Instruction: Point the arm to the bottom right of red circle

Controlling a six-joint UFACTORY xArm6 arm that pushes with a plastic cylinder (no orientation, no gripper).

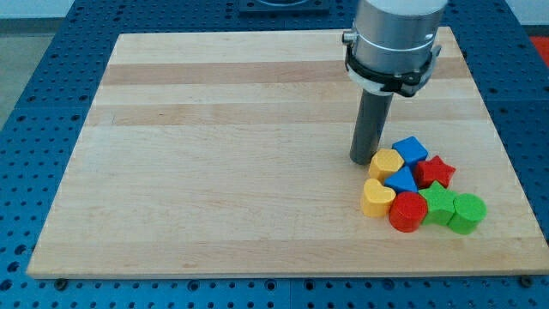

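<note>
One rod, my tip (362,160) touching the yellow block (386,162) (no fingers), red circle (407,211) near the board (214,172) edge.

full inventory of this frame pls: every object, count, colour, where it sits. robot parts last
wooden board: 1, light wood, fills most of the view, on a blue perforated table
yellow blocks: 2; one rounded at the cluster's upper left, one heart-like at its lower left
blue blocks: 2; one cube-like at the cluster's top, one in the middle, shape unclear
red star: 1, red, cluster's right side
red circle: 1, red, cluster's bottom
green blocks: 2; one right of the red circle, shape unclear, one round at the far right
arm housing: 1, grey, the view's top
my tip: 1, dark rod end, just left of the upper yellow block
</note>
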